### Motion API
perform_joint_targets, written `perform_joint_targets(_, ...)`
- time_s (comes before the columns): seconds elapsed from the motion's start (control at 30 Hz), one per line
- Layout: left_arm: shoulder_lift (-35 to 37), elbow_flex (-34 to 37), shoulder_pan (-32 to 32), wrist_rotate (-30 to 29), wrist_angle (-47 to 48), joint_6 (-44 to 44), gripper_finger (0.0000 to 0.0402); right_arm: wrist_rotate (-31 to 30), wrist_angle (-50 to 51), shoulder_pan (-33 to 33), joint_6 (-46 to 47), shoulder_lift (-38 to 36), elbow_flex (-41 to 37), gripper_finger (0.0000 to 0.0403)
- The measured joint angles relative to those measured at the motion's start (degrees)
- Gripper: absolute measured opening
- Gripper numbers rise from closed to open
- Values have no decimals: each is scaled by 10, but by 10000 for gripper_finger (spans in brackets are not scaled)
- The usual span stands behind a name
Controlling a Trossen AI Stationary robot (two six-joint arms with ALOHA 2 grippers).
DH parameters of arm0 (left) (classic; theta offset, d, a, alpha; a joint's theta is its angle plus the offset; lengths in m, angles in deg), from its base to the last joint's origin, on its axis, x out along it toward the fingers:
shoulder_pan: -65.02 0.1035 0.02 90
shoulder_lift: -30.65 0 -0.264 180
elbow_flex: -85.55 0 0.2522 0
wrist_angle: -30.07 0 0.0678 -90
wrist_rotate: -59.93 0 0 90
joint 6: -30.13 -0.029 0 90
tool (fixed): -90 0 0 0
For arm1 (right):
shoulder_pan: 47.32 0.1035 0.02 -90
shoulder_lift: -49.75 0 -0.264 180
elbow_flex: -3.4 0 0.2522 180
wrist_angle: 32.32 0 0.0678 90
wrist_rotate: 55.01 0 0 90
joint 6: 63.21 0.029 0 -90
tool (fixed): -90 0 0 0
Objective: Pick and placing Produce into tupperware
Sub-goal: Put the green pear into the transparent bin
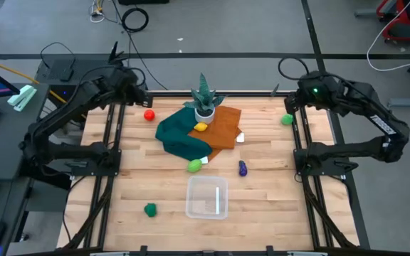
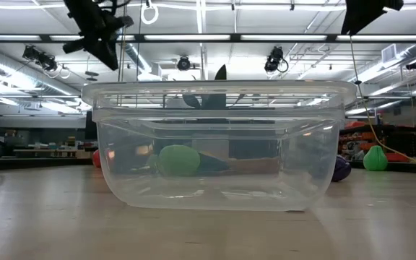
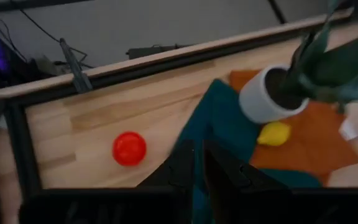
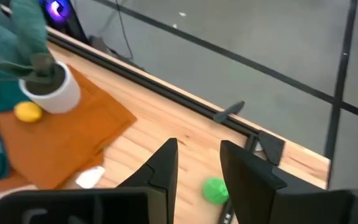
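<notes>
The tupperware point(image 1: 206, 197), a clear smooth-walled tub with rounded corners, sits empty near the front of the pale wooden table point(image 1: 262, 206). Small rounded toy produce lies scattered: a red piece point(image 1: 149, 114), a yellow one point(image 1: 201, 127) on the orange cloth point(image 1: 223, 131), a purple one point(image 1: 243, 168). The left gripper point(image 3: 197, 163) is closed, empty; the right gripper point(image 4: 199, 167) is parted, empty.
</notes>
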Motion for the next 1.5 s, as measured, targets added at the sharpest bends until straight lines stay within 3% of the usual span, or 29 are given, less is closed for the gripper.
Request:
perform_joint_targets(0.2, -21, 0, 1, 0, -12, -87, 27, 17, 0, -36, -31, 21, 0, 87)
perform_joint_targets(0.47, -23, 0, -3, 1, -41, -86, 19, 19, -1, -69, -67, 46, 0, 87)
perform_joint_targets(0.8, -23, 0, 39, 3, -42, -72, 31, 47, -2, -131, -123, 112, 0, 86)
perform_joint_targets(1.0, -23, 0, 66, 31, -23, -46, 30, -30, -1, -146, -136, 132, -1, 86)
perform_joint_targets(1.17, -23, 0, 68, 33, -21, -62, 34, -41, 0, -146, -134, 131, -1, 86)
perform_joint_targets(1.27, -23, 0, 69, 32, -21, -79, 36, -20, 0, -146, -135, 133, 0, 86)
perform_joint_targets(1.5, -42, 0, 76, 42, -4, -78, 47, 94, 10, -190, -94, 154, 0, 88)
